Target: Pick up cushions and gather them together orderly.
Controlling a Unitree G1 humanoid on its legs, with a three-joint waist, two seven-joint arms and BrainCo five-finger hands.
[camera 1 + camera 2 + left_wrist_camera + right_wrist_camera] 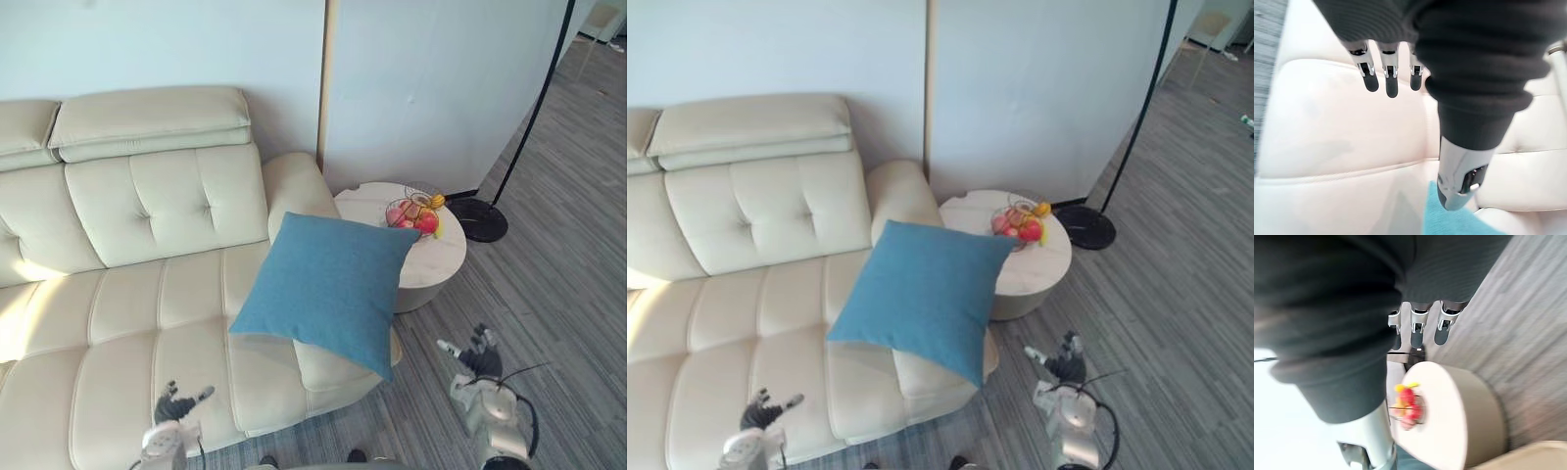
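One cushion [328, 289]: square, plain blue-teal fabric, plump, no visible creases. It lies on the right end of the cream sofa [147, 294], tilted. It rests across the top of the armrest [294, 181]. Its 5 o'clock corner overhangs the seat's front corner. Its 1 o'clock corner reaches over the round table [436, 264]. No hand is touching it.

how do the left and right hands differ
The left hand is over the cream sofa; the right hand is over the grey floor. The right hand is near the round side table; the left hand is far from it. Both are open, empty, off the blue cushion.
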